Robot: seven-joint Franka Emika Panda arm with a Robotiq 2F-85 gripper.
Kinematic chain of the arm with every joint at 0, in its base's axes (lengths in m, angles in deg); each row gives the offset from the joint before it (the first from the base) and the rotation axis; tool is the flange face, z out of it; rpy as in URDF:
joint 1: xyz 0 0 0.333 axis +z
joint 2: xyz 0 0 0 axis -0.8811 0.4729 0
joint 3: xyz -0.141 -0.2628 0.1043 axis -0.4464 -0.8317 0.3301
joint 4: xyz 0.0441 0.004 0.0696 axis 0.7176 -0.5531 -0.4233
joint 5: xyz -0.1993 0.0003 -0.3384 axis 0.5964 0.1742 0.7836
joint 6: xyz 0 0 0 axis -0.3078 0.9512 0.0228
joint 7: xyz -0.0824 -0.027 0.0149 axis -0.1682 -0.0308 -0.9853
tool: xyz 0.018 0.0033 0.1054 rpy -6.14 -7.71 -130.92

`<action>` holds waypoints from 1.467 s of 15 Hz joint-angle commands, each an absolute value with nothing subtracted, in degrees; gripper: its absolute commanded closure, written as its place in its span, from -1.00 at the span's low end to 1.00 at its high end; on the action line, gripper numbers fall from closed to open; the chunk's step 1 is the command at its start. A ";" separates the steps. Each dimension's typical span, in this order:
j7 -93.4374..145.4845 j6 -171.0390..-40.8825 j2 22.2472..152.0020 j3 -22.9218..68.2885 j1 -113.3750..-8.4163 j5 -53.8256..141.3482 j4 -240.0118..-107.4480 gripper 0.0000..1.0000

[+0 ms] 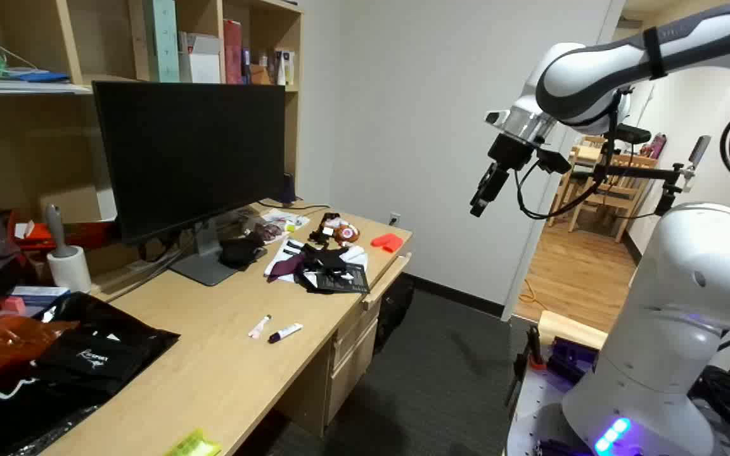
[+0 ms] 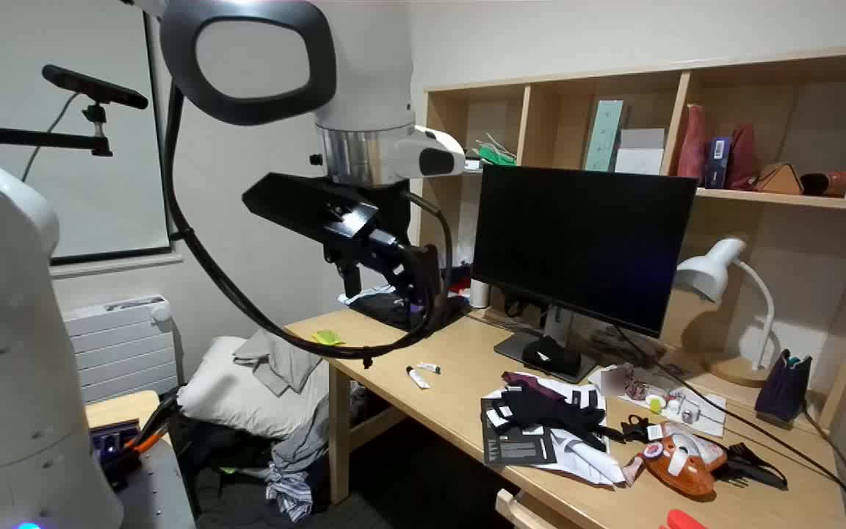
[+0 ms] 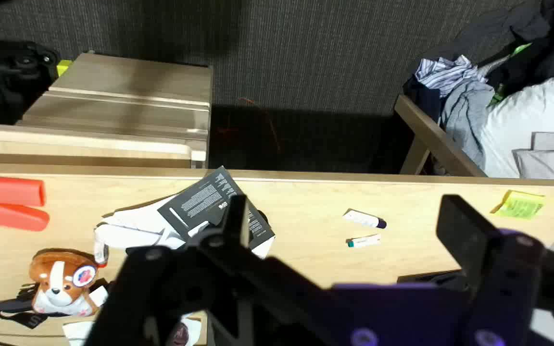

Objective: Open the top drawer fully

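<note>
"Where are you?"

"In an exterior view my gripper [image 1: 480,205] hangs in the air, well apart from the top drawer [image 1: 388,280], which juts past the edge of the desk [image 1: 232,354]. My jaws can't be read there."

"Next view?"

"In an exterior view only a corner of the drawer's front panel [image 2: 515,508] shows, at the bottom; I can't tell my jaws here either."

"And from the wrist?"

"In the wrist view my fingers [image 3: 459,235] stand wide apart, holding nothing. The drawer is up to the left, past the desk's edge, slightly ajar: a shadowed gap lies behind its panel [image 3: 80,145]."

"How would you do this well?"

"Travel over to that gap first. My jaws close along the panel, so I should turn them to close across it, then lower one finger inside, its partner outside, and pinch firmly. I'd pull straight out from the desk, without twisting, in case it binds, and ease off at its stop."

"Anything to mind?"

"The dark card [image 3: 205,204]: its corner reaches the desk's edge beside the drawer, and I could sweep it off."
</note>
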State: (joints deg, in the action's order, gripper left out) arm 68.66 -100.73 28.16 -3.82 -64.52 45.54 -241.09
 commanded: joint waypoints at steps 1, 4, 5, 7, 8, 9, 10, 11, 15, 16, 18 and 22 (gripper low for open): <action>69.97 -100.67 28.80 -2.03 -66.21 43.74 -241.08 -1.00; 61.68 -106.41 34.22 -0.31 -66.06 40.74 -239.51 -1.00; 59.49 -108.40 35.89 -0.19 -65.63 39.32 -238.82 -1.00; 56.09 -114.65 42.07 -0.97 -63.42 35.09 -236.11 -1.00; 54.21 -118.75 45.92 -3.39 -60.81 34.27 -234.46 -1.00; 52.42 -121.97 48.65 -5.02 -59.23 33.47 -233.40 -1.00; 51.40 -125.09 51.74 -6.65 -57.85 32.08 -232.18 -1.00; 49.94 -127.85 55.09 -8.27 -56.26 30.86 -230.75 -1.00; 48.58 -135.77 68.88 -15.37 -49.28 19.56 -224.39 -1.00; 49.42 -136.33 72.32 -16.68 -48.27 15.16 -222.53 -1.00; 49.67 -135.59 79.06 -17.08 -48.19 6.64 -218.30 -1.00; 49.70 -134.45 80.96 -15.96 -49.53 1.33 -216.95 -1.00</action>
State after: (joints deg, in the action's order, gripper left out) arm 49.70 -134.44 81.08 -15.95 -49.55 1.24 -216.88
